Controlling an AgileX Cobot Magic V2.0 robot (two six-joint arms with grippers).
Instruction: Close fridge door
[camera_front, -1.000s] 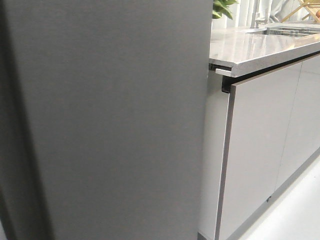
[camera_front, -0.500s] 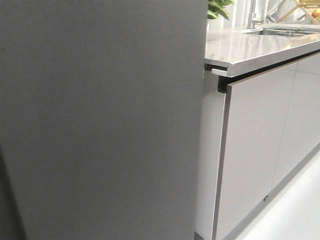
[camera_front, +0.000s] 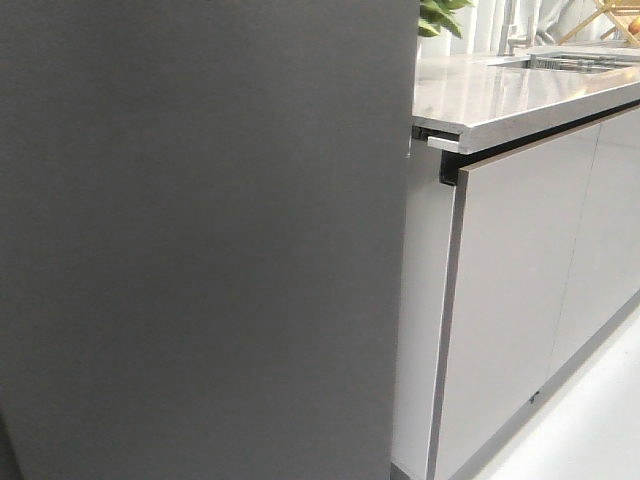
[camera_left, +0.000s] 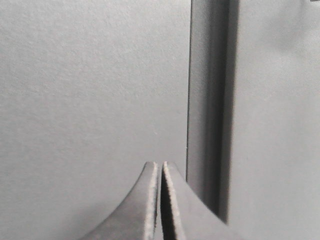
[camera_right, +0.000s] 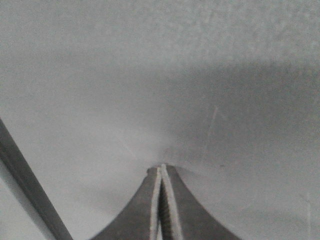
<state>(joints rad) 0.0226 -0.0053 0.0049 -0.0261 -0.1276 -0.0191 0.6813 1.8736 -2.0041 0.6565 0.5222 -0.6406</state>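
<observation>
Pushing flat looks right to me: the door (camera_front: 200, 240) fills my front view just left of the counter (camera_front: 500, 95), a big, stiff, probably heavy panel offering no grip. Left claw (camera_left: 159, 200) and right claw (camera_right: 160, 202) are pinched together, tips against it.

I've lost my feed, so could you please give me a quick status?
Left gripper shut, empty. Right gripper shut, tips at fridge door. Nothing visibly in the way.
</observation>
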